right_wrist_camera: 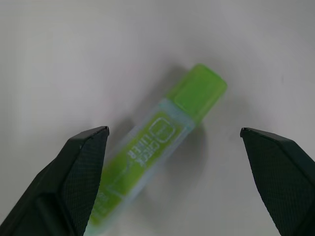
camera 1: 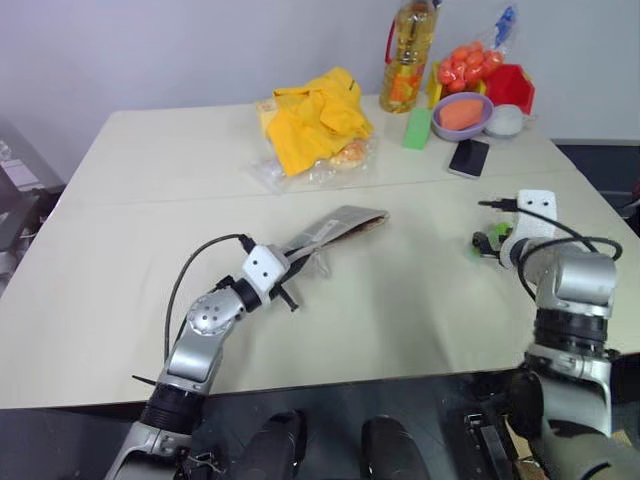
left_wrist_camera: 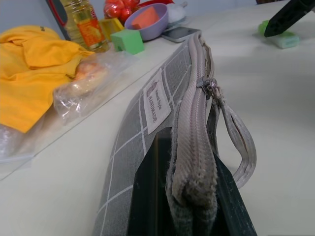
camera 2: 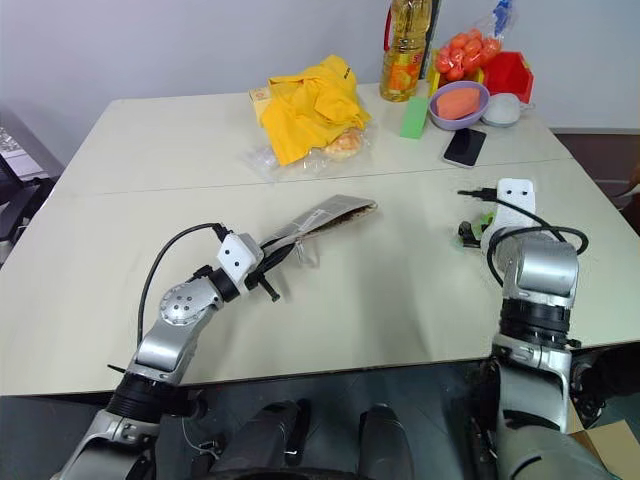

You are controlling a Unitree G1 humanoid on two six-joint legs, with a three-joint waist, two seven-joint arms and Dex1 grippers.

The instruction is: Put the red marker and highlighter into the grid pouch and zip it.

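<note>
While the left gripper (camera 1: 291, 268) had its jaws clamped on the soft, floppy pouch (camera 1: 335, 226), the small highlighter (right_wrist_camera: 156, 143) lay on the counter (camera 1: 400, 300) between the right gripper's (right_wrist_camera: 174, 147) wide-apart jaws; light, rigid and slick, it probably wanted gripping mid-barrel.

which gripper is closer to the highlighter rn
Right. The right gripper hangs open just above the highlighter, a finger on either side; the left gripper is across the table, shut on the grid pouch.

Grey grid pouch (camera 1: 335, 225) with white label, zipper and wrist loop, lifted on edge off surface (camera 1: 400, 300), one end pinched. Translucent lime-green highlighter (right_wrist_camera: 157, 147) lying flat, near right edge.
</note>
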